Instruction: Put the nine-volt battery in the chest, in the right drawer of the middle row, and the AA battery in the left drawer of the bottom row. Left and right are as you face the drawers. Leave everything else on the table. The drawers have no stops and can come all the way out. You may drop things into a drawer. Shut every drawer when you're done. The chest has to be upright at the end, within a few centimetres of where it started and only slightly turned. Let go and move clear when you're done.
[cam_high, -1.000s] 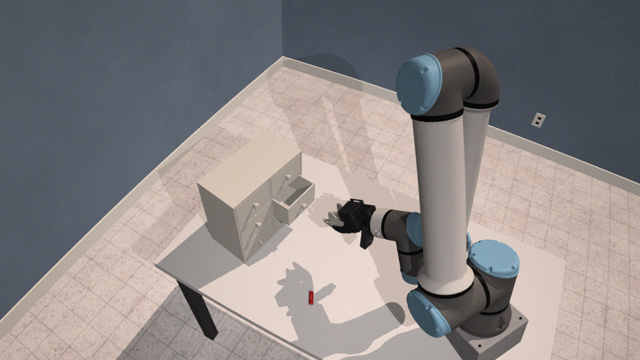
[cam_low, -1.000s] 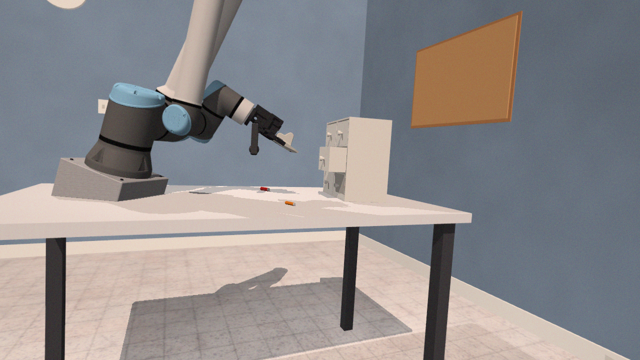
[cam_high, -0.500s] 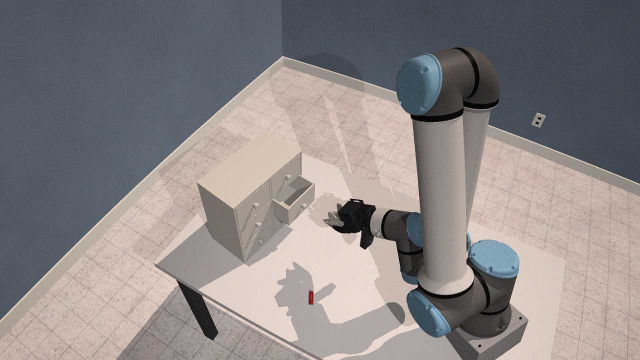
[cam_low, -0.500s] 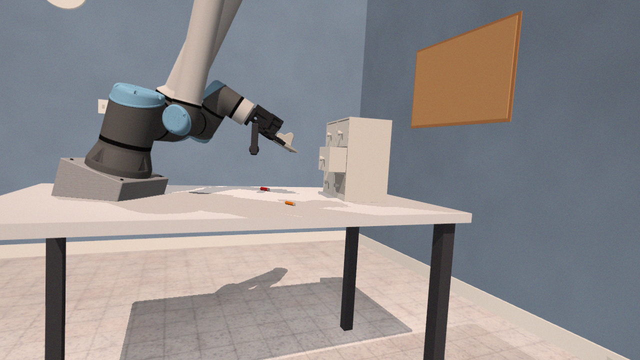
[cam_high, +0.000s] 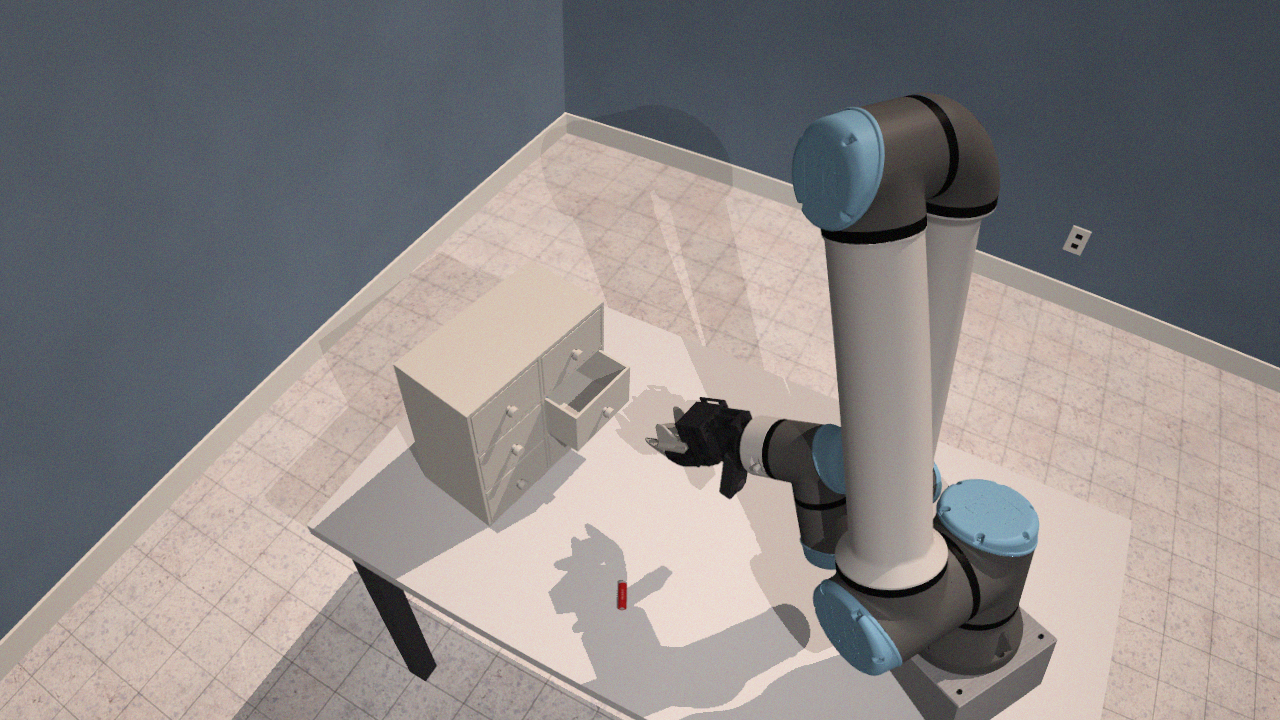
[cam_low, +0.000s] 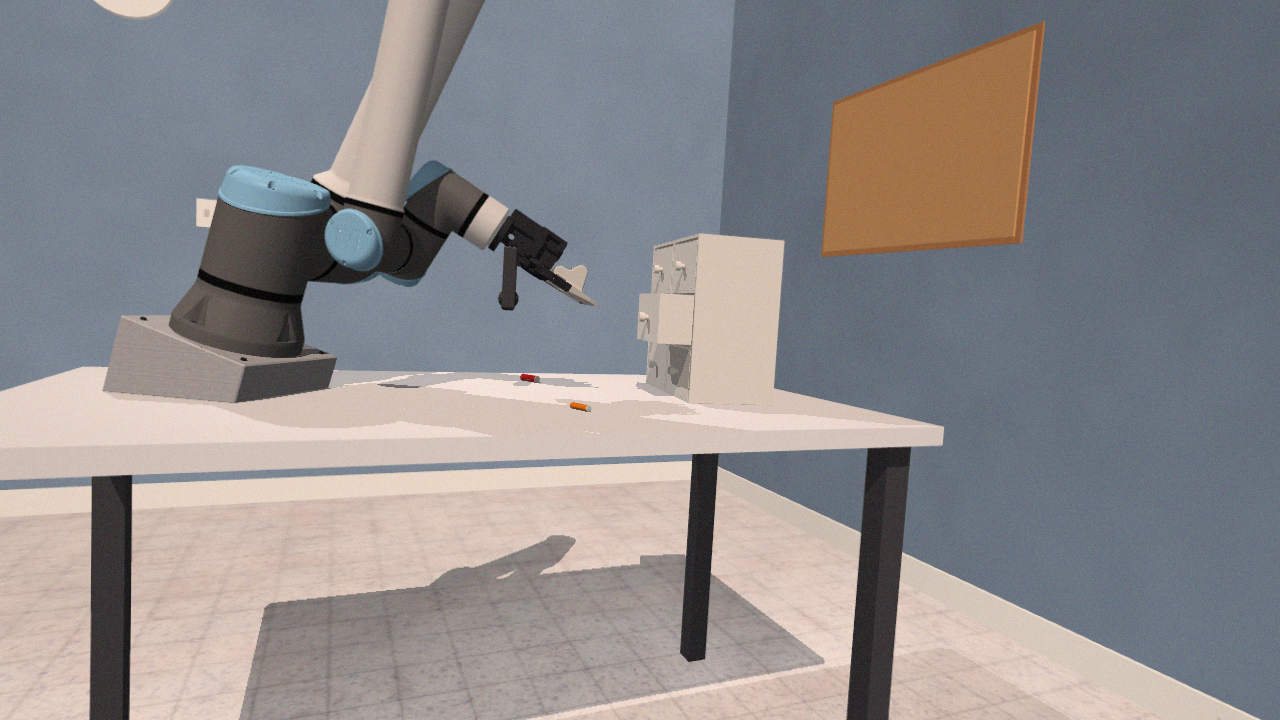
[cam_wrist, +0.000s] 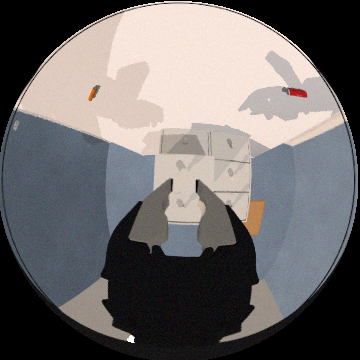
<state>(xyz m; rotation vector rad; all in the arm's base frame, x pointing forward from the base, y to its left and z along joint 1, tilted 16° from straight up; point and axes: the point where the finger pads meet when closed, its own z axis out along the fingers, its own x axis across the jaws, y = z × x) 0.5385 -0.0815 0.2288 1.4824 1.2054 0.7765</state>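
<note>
The cream chest (cam_high: 501, 385) stands upright at the table's far left corner, with three rows of two drawers. Its middle-row right drawer (cam_high: 590, 402) is pulled out; I cannot see what lies inside. My gripper (cam_high: 656, 440) hovers in the air a short way in front of that drawer, pointing at it. Its fingers are nearly together with a narrow gap and nothing between them, as the wrist view (cam_wrist: 184, 185) shows. A small red cylinder (cam_high: 621, 595) lies near the table's front edge. A small orange cylinder (cam_low: 580, 406) lies nearer the chest. No nine-volt battery is in view.
The other drawers of the chest (cam_low: 716, 317) look shut. The arm's base (cam_high: 975, 662) sits at the table's near right corner. An orange board (cam_low: 930, 147) hangs on the wall behind the chest.
</note>
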